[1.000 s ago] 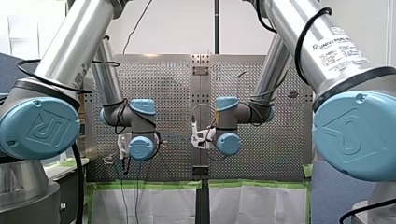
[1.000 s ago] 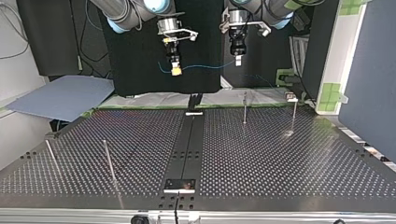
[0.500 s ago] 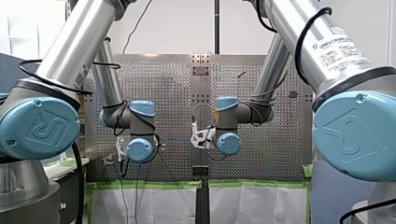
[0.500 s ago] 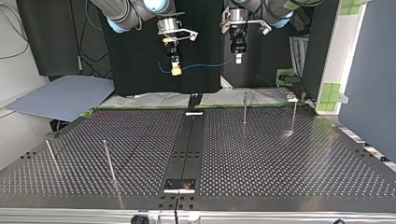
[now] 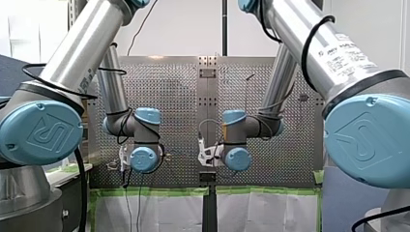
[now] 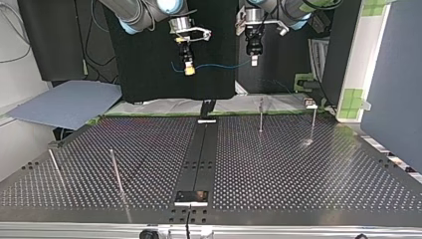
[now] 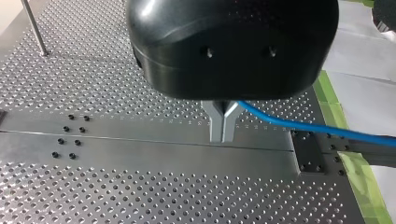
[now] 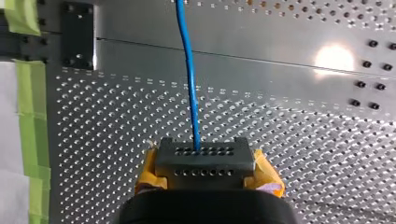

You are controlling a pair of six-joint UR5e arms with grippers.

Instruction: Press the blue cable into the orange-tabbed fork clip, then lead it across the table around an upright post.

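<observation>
Cable (image 7: 299, 124), thin, blue and floppy, looks light, pinched tight by the metal-fingered left gripper (image 7: 222, 136) and the yellow-padded right gripper (image 8: 203, 158); probably best held short.

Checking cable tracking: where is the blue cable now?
In the top view, the blue cable hangs above the table, strung between my right gripper and my left gripper.

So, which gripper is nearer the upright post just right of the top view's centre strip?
Left. My left gripper hangs high, in line with the post; my right gripper hangs across the centre strip, farther off.
</observation>
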